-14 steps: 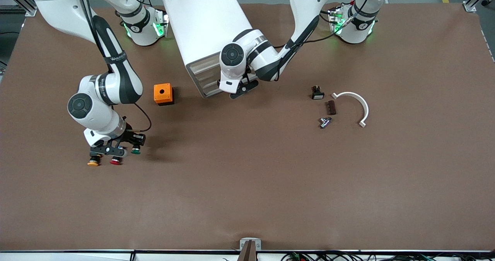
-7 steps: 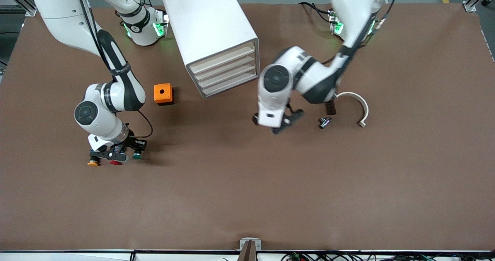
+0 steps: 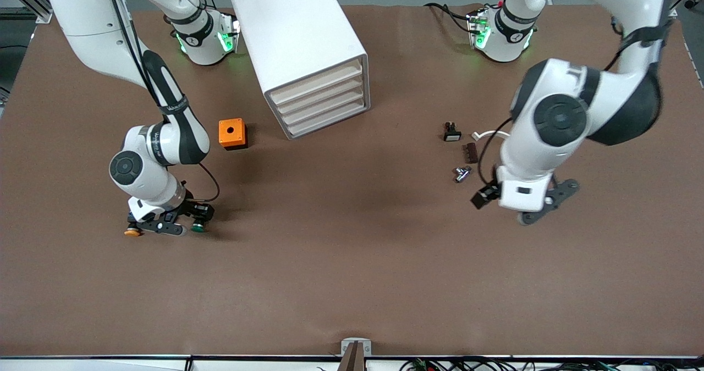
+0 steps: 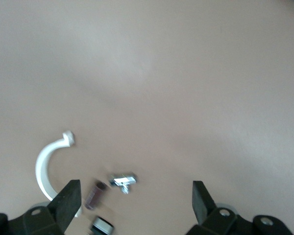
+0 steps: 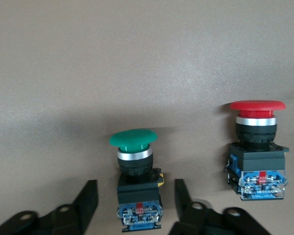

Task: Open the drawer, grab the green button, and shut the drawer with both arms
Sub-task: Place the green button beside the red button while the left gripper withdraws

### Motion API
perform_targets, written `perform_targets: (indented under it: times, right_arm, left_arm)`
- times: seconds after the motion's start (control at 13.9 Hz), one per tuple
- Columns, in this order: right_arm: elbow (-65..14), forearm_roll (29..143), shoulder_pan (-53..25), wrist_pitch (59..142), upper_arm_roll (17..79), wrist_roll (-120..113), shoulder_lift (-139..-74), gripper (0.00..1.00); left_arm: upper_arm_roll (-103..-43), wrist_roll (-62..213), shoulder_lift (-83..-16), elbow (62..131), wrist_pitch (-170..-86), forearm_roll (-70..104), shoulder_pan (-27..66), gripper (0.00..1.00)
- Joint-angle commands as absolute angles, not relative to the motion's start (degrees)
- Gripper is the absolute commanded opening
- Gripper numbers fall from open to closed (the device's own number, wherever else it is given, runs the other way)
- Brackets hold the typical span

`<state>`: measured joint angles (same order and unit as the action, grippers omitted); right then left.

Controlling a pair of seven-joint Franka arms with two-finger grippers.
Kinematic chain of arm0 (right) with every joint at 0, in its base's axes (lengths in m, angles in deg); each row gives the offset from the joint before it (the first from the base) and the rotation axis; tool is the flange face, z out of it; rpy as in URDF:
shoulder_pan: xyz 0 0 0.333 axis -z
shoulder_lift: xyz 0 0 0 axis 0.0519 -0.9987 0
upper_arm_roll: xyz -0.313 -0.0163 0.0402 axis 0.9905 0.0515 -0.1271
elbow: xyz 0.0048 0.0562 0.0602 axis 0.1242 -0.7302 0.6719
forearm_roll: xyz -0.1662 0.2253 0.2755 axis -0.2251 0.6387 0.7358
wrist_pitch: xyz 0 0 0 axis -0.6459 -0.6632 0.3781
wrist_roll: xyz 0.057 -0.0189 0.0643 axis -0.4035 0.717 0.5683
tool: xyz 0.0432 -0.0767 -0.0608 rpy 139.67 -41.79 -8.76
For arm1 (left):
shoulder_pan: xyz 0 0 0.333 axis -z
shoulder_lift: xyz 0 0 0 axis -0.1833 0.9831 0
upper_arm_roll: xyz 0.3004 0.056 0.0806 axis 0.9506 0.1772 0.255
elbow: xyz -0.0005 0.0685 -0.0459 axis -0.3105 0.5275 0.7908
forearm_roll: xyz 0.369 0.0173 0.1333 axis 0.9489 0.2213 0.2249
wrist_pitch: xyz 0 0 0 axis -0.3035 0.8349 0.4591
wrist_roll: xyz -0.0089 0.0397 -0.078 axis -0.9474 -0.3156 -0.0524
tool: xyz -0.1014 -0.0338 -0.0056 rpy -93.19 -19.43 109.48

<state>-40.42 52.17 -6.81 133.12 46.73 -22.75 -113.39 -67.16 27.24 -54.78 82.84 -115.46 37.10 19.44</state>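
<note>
Resting on the brown surface [image 3: 352, 261] toward the right arm's end, the green-capped button [image 5: 134, 161] lies between the right gripper's [image 3: 165, 227] parted jaws, which flank its black body without clamping it. The red-capped button [image 5: 257, 147] sits at its three o'clock in the right wrist view; a yellow-capped button [image 3: 131, 232] lies beside them. The drawer cabinet [image 3: 308, 52] shows every drawer shut. The left gripper [image 4: 134, 196], jaws wide apart and empty, hangs over the white clip [image 4: 46, 169]. The task looks still at an early stage.
</note>
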Motion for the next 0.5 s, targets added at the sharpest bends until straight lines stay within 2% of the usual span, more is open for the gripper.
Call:
perform_targets:
  times: [0.0,0.22,0.43]
  right_arm:
    - [-38.9,53.1,-5.9,131.8,46.1,-22.2,-113.1,1.0]
    - [-36.4,52.5,-4.2,119.6,46.3,-21.6,-107.8,1.0]
    - [-27.9,51.9,-2.0,103.2,46.8,-16.6,-104.6,1.0]
  left_arm:
    - [-68.3,38.8,-60.5,84.0,-112.6,37.2,13.0,1.0]
    - [-66.3,52.0,-66.1,84.1,-107.6,32.6,9.7,1.0]
    - [-61.6,69.7,-72.0,84.7,-100.8,28.9,9.9,1.0]
